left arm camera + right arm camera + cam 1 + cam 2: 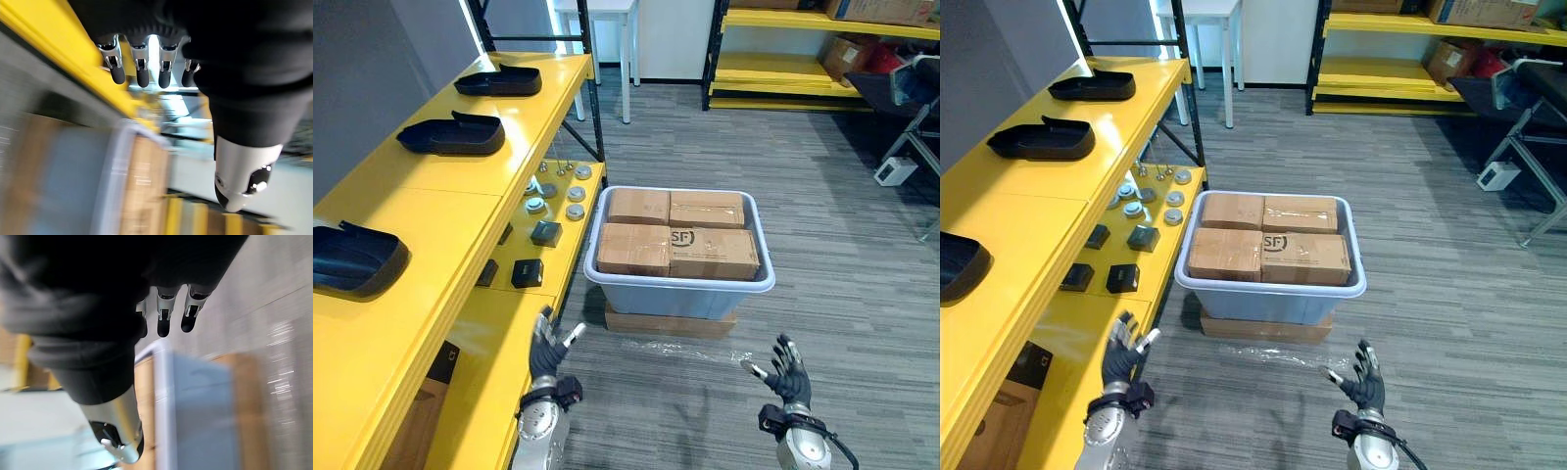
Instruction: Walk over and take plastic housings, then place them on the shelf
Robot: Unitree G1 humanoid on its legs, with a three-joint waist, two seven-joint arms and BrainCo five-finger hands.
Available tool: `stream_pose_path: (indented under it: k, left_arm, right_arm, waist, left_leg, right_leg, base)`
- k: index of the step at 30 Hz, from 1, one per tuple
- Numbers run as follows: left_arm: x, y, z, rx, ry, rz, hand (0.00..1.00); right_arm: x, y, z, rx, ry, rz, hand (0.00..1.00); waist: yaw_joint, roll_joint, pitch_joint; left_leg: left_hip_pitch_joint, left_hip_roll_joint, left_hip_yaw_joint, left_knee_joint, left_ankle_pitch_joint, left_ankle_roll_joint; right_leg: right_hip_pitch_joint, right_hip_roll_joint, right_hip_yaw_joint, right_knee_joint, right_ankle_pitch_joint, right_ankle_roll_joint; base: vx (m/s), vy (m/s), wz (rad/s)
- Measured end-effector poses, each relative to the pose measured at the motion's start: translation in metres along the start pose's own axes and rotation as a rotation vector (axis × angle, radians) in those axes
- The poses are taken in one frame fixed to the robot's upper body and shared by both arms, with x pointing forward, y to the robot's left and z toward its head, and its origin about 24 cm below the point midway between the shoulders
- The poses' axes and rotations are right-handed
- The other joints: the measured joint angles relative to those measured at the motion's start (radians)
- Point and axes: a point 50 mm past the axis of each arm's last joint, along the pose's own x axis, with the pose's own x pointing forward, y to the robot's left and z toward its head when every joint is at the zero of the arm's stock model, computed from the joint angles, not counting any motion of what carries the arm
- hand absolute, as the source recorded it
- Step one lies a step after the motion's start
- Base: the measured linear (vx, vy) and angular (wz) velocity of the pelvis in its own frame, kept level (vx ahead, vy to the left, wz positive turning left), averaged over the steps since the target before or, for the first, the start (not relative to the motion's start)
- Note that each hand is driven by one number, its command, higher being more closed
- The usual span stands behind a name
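Observation:
Three black plastic housings lie on the top yellow shelf (440, 211) at my left: a near one (354, 259), a middle one (452, 134) and a far one (499, 81). My left hand (546, 350) is raised low in the left eye view beside the lower shelf's edge, fingers straight and empty. My right hand (789, 372) hovers over the carpet in front of the tub, fingers spread and empty. In the wrist views the left hand's fingers (142, 68) and the right hand's fingers (164, 316) hold nothing.
A pale tub (677, 286) with several cardboard boxes (677, 235) sits on a flat carton straight ahead. The lower yellow shelf (524, 299) carries small black blocks (527, 272) and metal discs (574, 201). A white table (607, 39) and yellow racking (783, 59) stand at the back.

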Motion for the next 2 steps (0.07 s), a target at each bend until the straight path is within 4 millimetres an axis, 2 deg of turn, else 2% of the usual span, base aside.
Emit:
stream_pose_path:
  k: [1,2]
  left_arm:
    - [0.001,0.004,-0.009,0.026,0.045,0.004,0.0]
    - [-0.001,0.012,-0.027,0.069,0.137,0.014,0.0]
  right_arm:
    - [0.001,-0.002,-0.007,-0.003,0.039,-0.009,0.0]
    - [0.001,-0.006,-0.024,0.0,0.129,-0.034,0.0]
  waist:
    - [0.0,0.0,0.0]
    - [0.0,0.001,0.0]
  left_leg:
    - [0.008,-0.002,-0.001,-0.005,0.002,-0.001]
    - [0.033,-0.003,-0.001,-0.016,0.006,-0.005]
  right_leg:
    - [0.008,-0.001,-0.004,-0.001,0.0,0.0]
    - [0.026,-0.002,-0.011,0.0,0.0,0.0]
  base:
    - [0.01,0.033,0.09]
    - [0.0,0.0,0.0]
